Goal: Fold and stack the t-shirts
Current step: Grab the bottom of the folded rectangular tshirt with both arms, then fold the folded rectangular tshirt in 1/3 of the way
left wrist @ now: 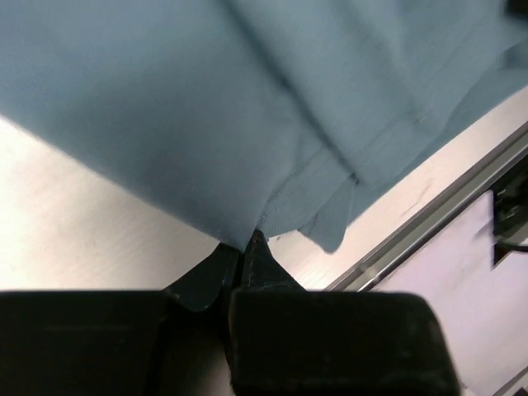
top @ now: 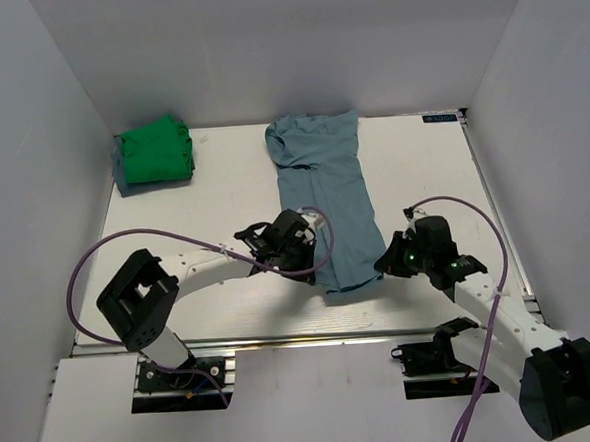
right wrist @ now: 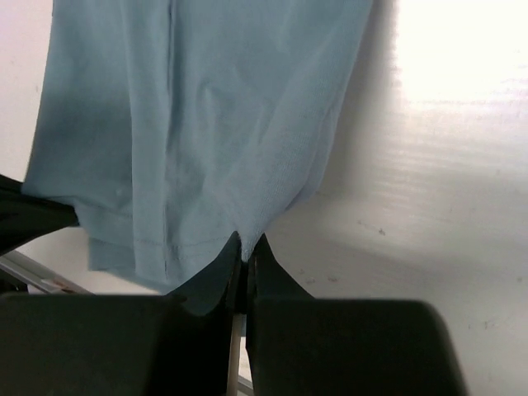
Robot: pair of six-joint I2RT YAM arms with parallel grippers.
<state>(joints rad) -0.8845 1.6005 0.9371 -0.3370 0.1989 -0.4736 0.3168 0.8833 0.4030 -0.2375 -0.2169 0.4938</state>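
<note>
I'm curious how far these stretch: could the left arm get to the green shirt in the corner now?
Probably, but not at once: only bare table lies before the green shirt, yet the left gripper is pinching the blue-grey shirt and must let go first.

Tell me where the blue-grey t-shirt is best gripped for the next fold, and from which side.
Probably at its two near hem corners, one claw coming in from each long edge: the blue-grey t-shirt lies as a long narrow strip, hem end nearest. The left claw and right claw pinch there now.
</note>
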